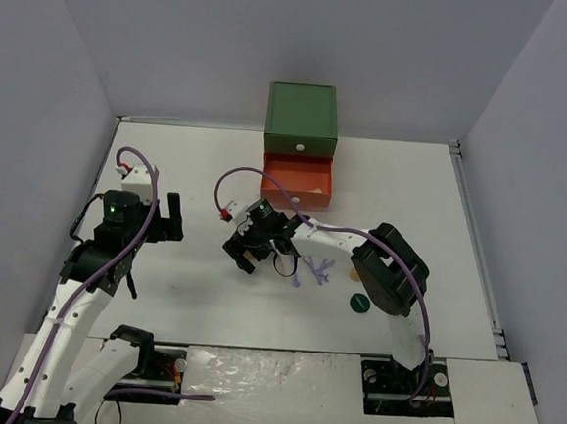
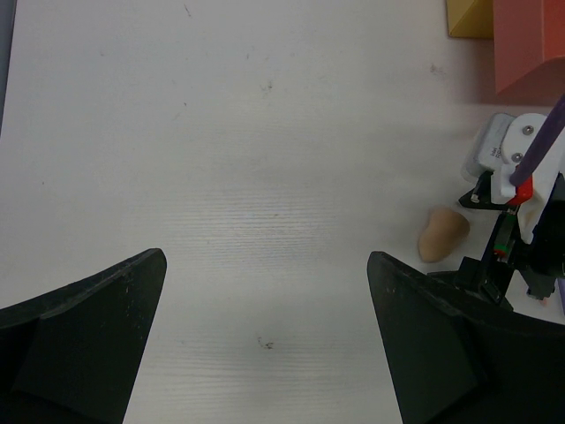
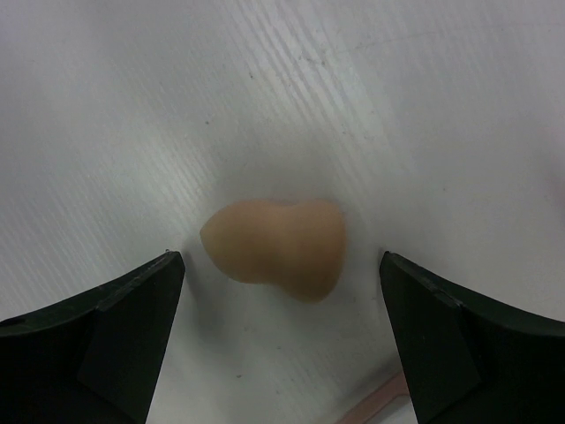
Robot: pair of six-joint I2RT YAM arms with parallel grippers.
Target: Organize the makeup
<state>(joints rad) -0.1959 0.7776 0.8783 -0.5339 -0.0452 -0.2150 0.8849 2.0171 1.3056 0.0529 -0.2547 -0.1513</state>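
A tan egg-shaped sponge (image 3: pixel 278 246) lies on the white table between the fingers of my right gripper (image 3: pixel 281 265), which is open and just above it, not touching. The same sponge shows in the left wrist view (image 2: pixel 441 234) beside the right gripper. In the top view my right gripper (image 1: pixel 246 255) covers it. Lilac thin tools (image 1: pixel 316 270) and a dark green disc (image 1: pixel 358 301) lie right of it. A pale orange stick (image 3: pixel 375 405) lies near the sponge. My left gripper (image 1: pixel 170 220) is open and empty over bare table (image 2: pixel 265 344).
A green drawer box (image 1: pixel 302 115) stands at the back centre with its orange drawer (image 1: pixel 297 180) pulled open towards me. The right arm's elbow (image 1: pixel 389 269) reaches over the table's right half. Grey walls close in the sides and back.
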